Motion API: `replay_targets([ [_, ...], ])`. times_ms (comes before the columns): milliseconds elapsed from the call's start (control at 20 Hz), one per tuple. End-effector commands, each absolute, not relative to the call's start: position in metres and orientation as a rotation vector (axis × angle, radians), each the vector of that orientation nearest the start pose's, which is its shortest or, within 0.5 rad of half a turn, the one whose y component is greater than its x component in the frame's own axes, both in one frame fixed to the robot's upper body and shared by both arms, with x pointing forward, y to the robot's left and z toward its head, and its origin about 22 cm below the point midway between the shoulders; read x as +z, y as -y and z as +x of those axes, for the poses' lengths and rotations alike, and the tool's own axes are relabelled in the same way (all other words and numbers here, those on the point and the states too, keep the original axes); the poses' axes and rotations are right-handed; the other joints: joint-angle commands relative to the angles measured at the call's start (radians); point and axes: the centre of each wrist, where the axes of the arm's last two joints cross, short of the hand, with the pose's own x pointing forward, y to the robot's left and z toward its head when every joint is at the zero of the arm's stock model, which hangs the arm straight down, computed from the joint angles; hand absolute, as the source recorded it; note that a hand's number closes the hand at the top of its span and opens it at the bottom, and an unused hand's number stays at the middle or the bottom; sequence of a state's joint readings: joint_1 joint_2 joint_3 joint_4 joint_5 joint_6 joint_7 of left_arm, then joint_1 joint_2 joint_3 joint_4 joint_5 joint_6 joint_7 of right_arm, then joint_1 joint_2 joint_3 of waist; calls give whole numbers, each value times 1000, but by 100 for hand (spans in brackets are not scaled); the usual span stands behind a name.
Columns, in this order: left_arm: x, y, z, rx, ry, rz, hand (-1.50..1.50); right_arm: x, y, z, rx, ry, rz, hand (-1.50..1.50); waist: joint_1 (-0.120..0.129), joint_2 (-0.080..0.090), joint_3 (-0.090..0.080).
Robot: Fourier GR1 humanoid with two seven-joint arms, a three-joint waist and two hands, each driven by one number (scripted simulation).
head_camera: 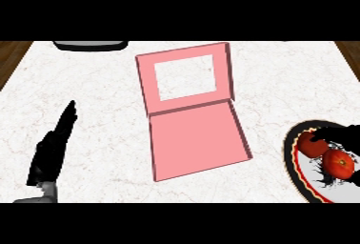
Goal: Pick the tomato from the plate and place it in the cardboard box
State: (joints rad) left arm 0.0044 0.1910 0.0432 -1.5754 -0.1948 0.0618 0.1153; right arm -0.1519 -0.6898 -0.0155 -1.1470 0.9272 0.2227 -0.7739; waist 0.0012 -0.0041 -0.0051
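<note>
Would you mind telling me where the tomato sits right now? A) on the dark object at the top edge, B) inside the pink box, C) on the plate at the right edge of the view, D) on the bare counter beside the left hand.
C: the tomato lies on the plate at the view's right edge, with the right hand over it, while the pink box holds nothing.
</note>
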Motion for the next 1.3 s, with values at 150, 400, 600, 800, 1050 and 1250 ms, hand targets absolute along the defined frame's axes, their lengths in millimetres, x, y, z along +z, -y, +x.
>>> replay_targets([
  [150, 7, -265, 244, -235, 1479, 356, 0, 78, 387, 339, 1732, 1541, -513, 150, 56, 17, 7],
  [400, 11, -269, 252, -263, 1491, 281, 0, 113, 354, 390, 1855, 1658, -493, 150, 110, 33, 8],
  [600, 25, -268, 267, -260, 1492, 319, 0, 123, 338, 417, 1838, 1781, -523, 150, 78, 28, 8],
  [800, 26, -270, 261, -251, 1477, 336, 0, 141, 348, 431, 1734, 1886, -371, 150, 68, 25, 8],
  [1050, 7, -273, 251, -239, 1448, 332, 0, 157, 317, 444, 1517, 2103, 53, 150, 61, 17, 6],
  [1250, 8, -286, 251, -239, 1449, 353, 0, 175, 303, 450, 1465, 2170, 218, 150, 42, 10, 5],
])
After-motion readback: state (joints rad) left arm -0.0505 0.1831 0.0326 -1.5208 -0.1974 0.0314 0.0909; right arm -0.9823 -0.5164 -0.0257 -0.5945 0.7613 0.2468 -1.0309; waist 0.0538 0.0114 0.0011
